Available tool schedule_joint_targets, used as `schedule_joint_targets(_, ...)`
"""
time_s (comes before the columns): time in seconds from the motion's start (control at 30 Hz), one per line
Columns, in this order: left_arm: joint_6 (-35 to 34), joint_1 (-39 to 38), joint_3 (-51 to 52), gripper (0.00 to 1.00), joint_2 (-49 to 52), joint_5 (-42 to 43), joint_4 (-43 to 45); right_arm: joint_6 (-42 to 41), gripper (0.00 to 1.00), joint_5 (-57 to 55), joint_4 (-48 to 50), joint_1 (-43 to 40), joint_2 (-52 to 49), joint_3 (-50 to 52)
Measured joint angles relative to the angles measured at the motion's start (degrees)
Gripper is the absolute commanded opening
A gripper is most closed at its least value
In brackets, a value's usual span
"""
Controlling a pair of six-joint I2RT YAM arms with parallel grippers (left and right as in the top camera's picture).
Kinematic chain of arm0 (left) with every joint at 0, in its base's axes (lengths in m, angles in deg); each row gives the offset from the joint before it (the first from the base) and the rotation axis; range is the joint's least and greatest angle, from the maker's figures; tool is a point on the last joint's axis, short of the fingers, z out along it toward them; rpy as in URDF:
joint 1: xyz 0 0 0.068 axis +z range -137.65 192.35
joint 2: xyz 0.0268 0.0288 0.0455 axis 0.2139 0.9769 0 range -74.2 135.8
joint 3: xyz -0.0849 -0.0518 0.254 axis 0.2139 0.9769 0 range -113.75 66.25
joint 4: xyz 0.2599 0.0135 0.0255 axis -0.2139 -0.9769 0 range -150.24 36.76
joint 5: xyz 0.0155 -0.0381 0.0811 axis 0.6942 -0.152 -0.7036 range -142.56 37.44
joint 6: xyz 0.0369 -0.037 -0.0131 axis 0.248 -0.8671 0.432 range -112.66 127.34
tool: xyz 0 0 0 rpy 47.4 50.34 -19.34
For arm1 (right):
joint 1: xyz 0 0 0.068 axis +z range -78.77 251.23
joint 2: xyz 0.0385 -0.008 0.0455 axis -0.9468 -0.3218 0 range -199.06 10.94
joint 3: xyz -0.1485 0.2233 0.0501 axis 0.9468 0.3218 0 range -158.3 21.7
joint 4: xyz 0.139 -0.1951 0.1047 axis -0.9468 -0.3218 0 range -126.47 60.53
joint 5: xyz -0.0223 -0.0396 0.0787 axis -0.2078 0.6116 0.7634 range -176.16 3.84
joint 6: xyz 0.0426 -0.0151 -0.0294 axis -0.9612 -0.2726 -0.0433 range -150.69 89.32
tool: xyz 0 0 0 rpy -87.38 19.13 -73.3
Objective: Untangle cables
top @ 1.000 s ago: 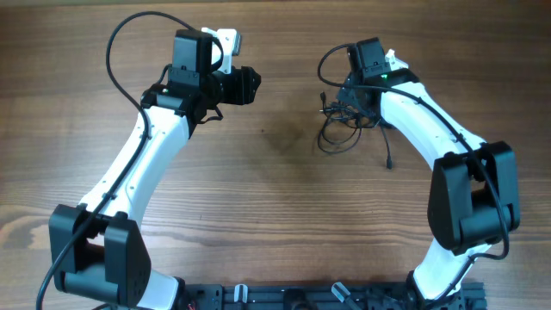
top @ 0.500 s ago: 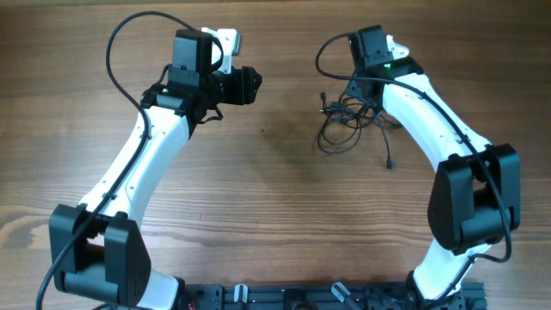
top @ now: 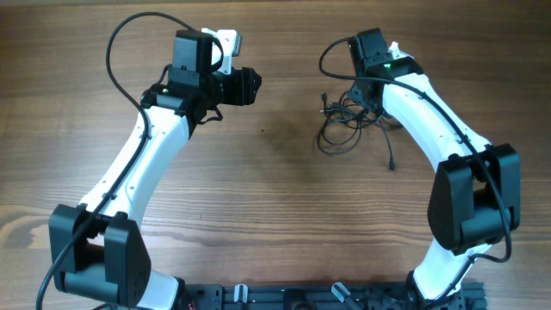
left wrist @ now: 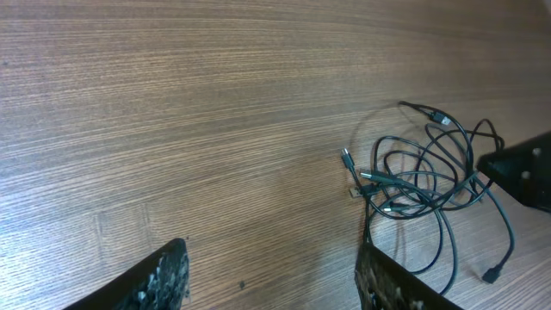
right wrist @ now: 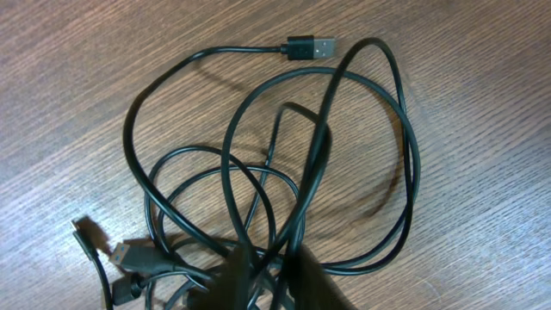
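The cables [top: 344, 126] are lying in one heap on the table [top: 275, 207], right of the middle and toward the far side. The right gripper [right wrist: 267, 277] is sitting at the heap's far right edge, touching it. The left gripper [top: 248, 86] is hanging left of the heap, well apart, bare table between them. One strand is trailing toward the near right, its plug [top: 392, 164] lying alone

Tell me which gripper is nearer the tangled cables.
Right. The right gripper is at the cables, jaws shut on strands; the left gripper hangs well apart from them, over bare table, jaws open.
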Motion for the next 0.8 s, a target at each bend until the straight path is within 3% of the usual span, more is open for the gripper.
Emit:
schedule_joint_targets(0.1, 0.0, 0.0, 0.0, 0.65, 0.0, 0.0, -0.57, 0.2, 0.04, 1.33, 0.11, 0.0, 0.0, 0.0)
schedule_joint_targets(0.23, 0.02, 0.0, 0.0, 0.78, 0.0, 1.81, -2.8, 6.1, 0.04, 8.52, 0.42, -0.02, 1.9, 0.0)
schedule_joint_targets(0.37, 2.03, 0.0, 0.0, 0.8, 0.0, 6.56, -2.75, 18.97, 0.04, 22.01, 2.78, 0.0, 17.07, -0.04)
schedule_joint_targets(0.53, 4.66, 0.0, 0.0, 0.8, 0.0, 13.81, -1.6, 25.73, 0.04, 35.87, 4.07, 0.0, 36.79, -0.31)
schedule_joint_targets(0.8, 7.63, 0.0, 0.0, 0.82, 0.02, 32.06, 3.5, 28.0, 0.04, 37.57, -1.53, 0.0, 38.36, -0.72)
